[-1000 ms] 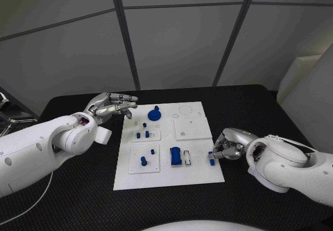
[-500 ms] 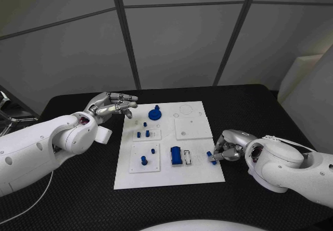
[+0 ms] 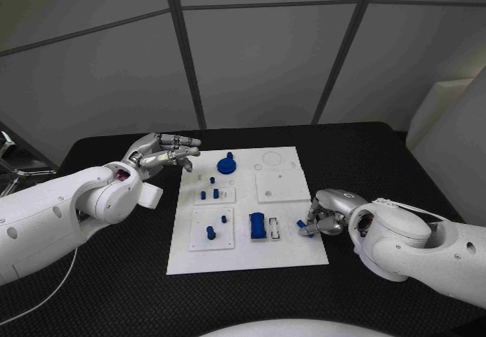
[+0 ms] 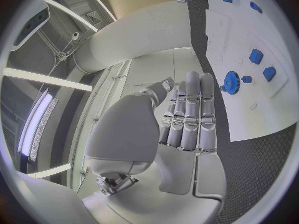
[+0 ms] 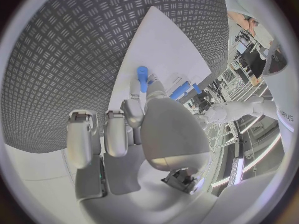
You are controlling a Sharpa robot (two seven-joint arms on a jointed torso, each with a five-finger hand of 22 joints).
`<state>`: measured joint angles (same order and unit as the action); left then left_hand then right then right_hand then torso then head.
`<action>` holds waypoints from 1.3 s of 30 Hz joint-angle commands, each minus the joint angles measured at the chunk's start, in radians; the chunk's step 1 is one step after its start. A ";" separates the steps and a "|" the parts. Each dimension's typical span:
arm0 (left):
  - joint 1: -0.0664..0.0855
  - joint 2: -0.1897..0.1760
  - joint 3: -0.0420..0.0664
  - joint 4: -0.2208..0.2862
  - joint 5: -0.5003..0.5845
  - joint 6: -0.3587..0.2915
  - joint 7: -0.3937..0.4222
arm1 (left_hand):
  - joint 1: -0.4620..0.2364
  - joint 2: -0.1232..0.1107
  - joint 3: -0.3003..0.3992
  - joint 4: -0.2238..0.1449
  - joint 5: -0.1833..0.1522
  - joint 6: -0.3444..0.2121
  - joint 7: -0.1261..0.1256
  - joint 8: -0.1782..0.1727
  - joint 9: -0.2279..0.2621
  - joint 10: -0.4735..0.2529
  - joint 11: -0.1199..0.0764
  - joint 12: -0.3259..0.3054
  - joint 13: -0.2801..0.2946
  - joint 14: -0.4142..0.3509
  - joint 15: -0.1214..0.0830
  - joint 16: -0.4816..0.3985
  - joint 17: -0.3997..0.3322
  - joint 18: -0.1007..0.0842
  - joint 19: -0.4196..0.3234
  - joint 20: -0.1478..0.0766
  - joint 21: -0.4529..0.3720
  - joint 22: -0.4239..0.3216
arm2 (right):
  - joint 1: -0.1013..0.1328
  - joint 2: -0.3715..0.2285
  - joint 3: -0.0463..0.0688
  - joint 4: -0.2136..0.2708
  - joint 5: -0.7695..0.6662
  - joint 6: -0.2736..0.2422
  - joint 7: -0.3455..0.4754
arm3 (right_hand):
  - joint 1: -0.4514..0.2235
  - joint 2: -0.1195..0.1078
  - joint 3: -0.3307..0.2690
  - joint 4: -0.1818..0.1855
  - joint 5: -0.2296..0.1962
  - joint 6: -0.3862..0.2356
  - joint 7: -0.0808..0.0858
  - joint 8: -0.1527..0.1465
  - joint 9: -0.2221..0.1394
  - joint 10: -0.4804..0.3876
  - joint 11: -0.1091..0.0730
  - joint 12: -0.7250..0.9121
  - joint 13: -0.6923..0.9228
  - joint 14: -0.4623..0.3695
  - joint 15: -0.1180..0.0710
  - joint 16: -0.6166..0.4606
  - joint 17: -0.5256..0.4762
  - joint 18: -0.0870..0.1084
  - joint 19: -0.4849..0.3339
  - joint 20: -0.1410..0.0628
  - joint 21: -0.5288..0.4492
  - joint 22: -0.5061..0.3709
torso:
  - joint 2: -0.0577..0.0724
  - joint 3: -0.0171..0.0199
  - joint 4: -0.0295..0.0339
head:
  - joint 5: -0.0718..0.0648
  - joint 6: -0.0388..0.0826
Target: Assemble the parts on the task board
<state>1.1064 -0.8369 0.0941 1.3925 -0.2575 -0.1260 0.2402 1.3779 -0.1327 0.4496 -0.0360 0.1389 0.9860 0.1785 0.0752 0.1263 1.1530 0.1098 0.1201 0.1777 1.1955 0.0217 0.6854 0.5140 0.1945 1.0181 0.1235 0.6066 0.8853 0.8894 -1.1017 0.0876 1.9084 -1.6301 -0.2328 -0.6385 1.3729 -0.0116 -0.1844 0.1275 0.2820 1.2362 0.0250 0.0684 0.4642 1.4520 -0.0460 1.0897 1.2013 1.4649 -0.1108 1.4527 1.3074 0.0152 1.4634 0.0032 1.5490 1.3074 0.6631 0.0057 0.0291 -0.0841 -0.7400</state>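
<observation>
Black counter (image 3: 121,281) carried the white task board (image 3: 293,256) at centre. Right hand (image 3: 326,214) pinched a small blue peg (image 3: 303,226) over the board's right edge, beside the blue block (image 3: 258,227). Left hand (image 3: 162,152) hovered off the board's far-left corner, fingers loosely apart, holding nothing; blue gear (image 3: 226,166) lay near.

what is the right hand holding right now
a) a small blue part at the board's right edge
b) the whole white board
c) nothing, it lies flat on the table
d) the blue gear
a) the right hand pinches a small blue part in its fingers at the right edge of the task board; the right wrist view shows the same blue piece at its fingertips.
</observation>
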 commanded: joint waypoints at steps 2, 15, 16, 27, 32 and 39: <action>0.001 -0.002 0.001 0.003 0.004 0.007 0.004 | -0.001 0.006 -0.004 -0.003 0.002 -0.001 0.004 -0.004 0.001 -0.003 0.000 -0.002 0.001 0.002 0.005 -0.004 -0.001 -0.013 -0.002 0.006 -0.006 -0.001 | -0.013 0.008 -0.010 -0.010 -0.035 0.057 -0.025 | 0.032 0.013 0.001 -0.014 0.018 -0.002 -0.006 -0.003 -0.008 0.001 -0.008 -0.001 0.000 0.064 -0.006 0.002 0.059 -0.010 0.099 -0.008 0.006 0.243 | -0.001 0.0005 -0.0017 | 0.002 -0.001; 0.001 -0.003 0.001 0.004 0.004 0.007 0.005 | 0.000 0.006 -0.004 -0.004 0.002 -0.001 0.004 -0.004 0.001 -0.004 0.000 -0.002 0.001 0.002 0.004 -0.004 -0.001 -0.012 -0.002 0.006 -0.006 -0.001 | -0.013 0.009 -0.010 0.015 0.035 -0.009 -0.038 | 0.073 0.052 0.021 -0.057 0.164 -0.012 -0.007 -0.007 -0.023 0.002 -0.010 -0.002 0.005 0.066 -0.008 0.008 0.071 -0.012 0.102 -0.011 0.012 0.250 | -0.002 0.0000 0.0014 | 0.003 0.000; 0.001 -0.003 0.001 0.003 0.004 0.007 0.005 | 0.000 0.006 -0.004 -0.004 0.002 -0.001 0.004 -0.004 0.001 -0.004 0.000 -0.002 0.001 0.002 0.004 -0.004 -0.001 -0.012 -0.002 0.006 -0.006 -0.001 | -0.013 0.007 -0.009 0.020 0.054 -0.021 -0.037 | 0.070 0.053 0.021 -0.057 0.168 -0.013 -0.006 -0.006 -0.024 0.003 -0.009 0.000 0.007 0.067 -0.008 0.009 0.073 -0.012 0.102 -0.011 0.013 0.251 | -0.002 0.0000 0.0016 | 0.003 0.001; 0.001 -0.003 0.001 0.006 0.004 0.004 0.005 | 0.000 0.006 -0.004 -0.004 0.002 -0.001 0.004 -0.004 0.001 -0.004 0.000 -0.002 0.001 0.002 0.004 -0.004 -0.001 -0.012 -0.002 0.006 -0.006 -0.001 | -0.012 0.006 -0.009 0.051 0.198 -0.199 -0.018 | 0.027 0.056 0.009 -0.042 0.206 -0.012 -0.006 -0.004 -0.032 0.007 -0.008 0.003 0.011 0.068 -0.006 0.013 0.080 -0.012 0.102 -0.009 0.013 0.251 | -0.001 -0.0006 0.0008 | 0.007 0.004; 0.001 -0.005 0.001 0.009 0.004 0.003 0.005 | 0.000 0.006 -0.004 -0.004 0.002 -0.001 0.004 -0.004 0.001 -0.004 0.000 -0.002 0.001 0.002 0.004 -0.004 -0.001 -0.012 -0.002 0.006 -0.006 -0.001 | -0.012 0.016 -0.009 0.054 0.232 -0.245 -0.008 | 0.018 0.056 0.006 -0.038 0.207 -0.011 -0.006 -0.004 -0.033 0.008 -0.009 0.004 0.012 0.068 -0.006 0.013 0.081 -0.012 0.102 -0.009 0.013 0.251 | -0.001 -0.0009 0.0010 | 0.009 0.005; 0.001 -0.005 0.001 0.011 0.004 0.003 0.005 | 0.000 0.006 -0.004 -0.004 0.002 -0.001 0.004 -0.004 0.001 -0.004 0.000 -0.002 0.001 0.002 0.004 -0.004 -0.001 -0.012 -0.002 0.006 -0.006 -0.001 | -0.012 0.043 -0.009 0.043 0.271 -0.273 0.002 | 0.000 0.054 -0.001 -0.028 0.209 -0.011 -0.005 -0.004 -0.035 0.010 -0.008 0.007 0.015 0.069 -0.006 0.015 0.083 -0.012 0.102 -0.009 0.012 0.250 | 0.000 -0.0001 0.0001 | 0.011 0.003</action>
<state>1.1063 -0.8420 0.0941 1.4004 -0.2575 -0.1265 0.2401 1.3779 -0.1327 0.4496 -0.0360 0.1390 0.9860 0.1785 0.0752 0.1259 1.1530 0.1099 0.1201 0.1782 1.1955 0.0218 0.6854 0.5141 0.1945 1.0181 0.1235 0.6066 0.8856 0.8768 -1.0608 0.0789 1.9514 -1.4040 -0.4549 -0.6533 1.3633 0.0246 -0.1840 0.0973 0.4874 1.2234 0.0171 0.0611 0.4300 1.4487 -0.0502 1.0909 1.2154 1.4672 -0.1124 1.4619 1.3073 0.0151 1.4671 -0.0003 1.5597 1.3073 0.6625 0.0050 0.0299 -0.0732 -0.7360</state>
